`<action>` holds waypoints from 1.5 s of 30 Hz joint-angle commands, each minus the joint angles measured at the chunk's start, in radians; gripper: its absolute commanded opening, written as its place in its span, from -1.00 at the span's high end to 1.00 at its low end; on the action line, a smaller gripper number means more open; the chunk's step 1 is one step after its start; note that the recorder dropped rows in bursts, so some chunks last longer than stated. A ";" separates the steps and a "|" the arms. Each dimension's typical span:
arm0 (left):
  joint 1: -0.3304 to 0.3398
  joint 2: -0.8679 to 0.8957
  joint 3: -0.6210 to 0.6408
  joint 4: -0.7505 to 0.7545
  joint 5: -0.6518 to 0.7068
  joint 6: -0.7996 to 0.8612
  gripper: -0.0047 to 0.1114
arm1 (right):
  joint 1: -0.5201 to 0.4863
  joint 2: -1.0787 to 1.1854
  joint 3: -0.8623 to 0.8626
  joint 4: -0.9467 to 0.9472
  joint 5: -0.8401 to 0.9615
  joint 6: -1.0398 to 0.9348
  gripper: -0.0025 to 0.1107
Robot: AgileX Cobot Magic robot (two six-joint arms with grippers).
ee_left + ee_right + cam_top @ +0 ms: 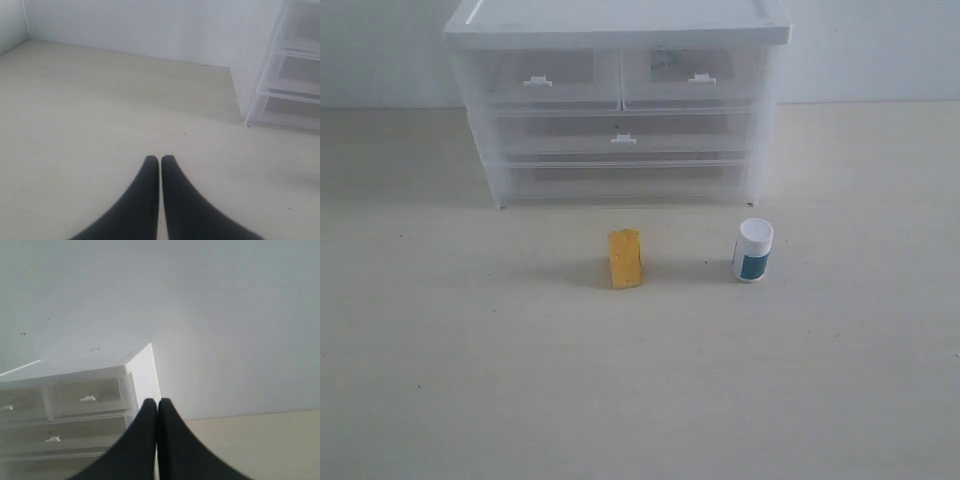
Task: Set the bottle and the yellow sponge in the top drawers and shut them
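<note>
The yellow sponge (625, 258) stands upright on the table in front of the cabinet (620, 25). To its right stands the bottle (753, 250), white cap up, teal label facing me. Both top drawers, left (542, 80) and right (693, 77), sit pushed in, each with a white handle. Neither arm shows in the exterior view. My left gripper (160, 160) is shut and empty above bare table, the cabinet's corner (250, 107) off to one side. My right gripper (157, 402) is shut and empty, in front of the cabinet's right corner (145, 370); the right top drawer (89, 398) shows beside it.
Two full-width drawers (623, 140) lie under the top pair. A white wall (880, 50) runs behind the cabinet. The light table (470, 380) stretches to all sides of the sponge and bottle.
</note>
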 commanded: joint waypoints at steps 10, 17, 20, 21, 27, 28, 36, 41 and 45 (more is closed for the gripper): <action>-0.005 -0.001 0.002 -0.004 0.001 0.003 0.85 | 0.001 -0.006 -0.001 -0.001 -0.007 0.013 0.96; -0.005 -0.001 0.002 -0.004 -0.004 0.003 0.85 | 0.001 -0.006 -0.001 0.013 -0.151 0.080 0.96; -0.005 -0.001 0.002 0.082 -0.003 0.003 0.85 | 0.001 -0.006 -0.001 0.072 -0.302 0.287 0.96; -0.005 -0.001 0.002 0.115 -0.003 0.003 0.85 | 0.001 -0.006 -0.012 0.082 -0.305 0.359 0.96; -0.005 -0.001 0.002 0.192 -0.003 0.003 0.85 | 0.001 0.019 -0.117 0.082 -0.239 0.498 0.96; -0.005 -0.001 0.002 0.195 -0.003 0.003 0.85 | 0.001 0.041 -0.143 0.082 -0.241 0.517 0.96; -0.005 -0.001 0.002 0.197 -0.003 0.003 0.85 | 0.001 0.345 -0.372 0.042 -0.370 0.480 0.96; -0.005 -0.001 0.002 0.197 -0.003 0.003 0.85 | 0.001 0.603 -0.537 -0.263 -0.309 0.516 0.96; -0.005 -0.001 0.002 0.197 -0.003 0.003 0.85 | 0.058 0.834 -0.658 -0.663 -0.089 0.798 0.96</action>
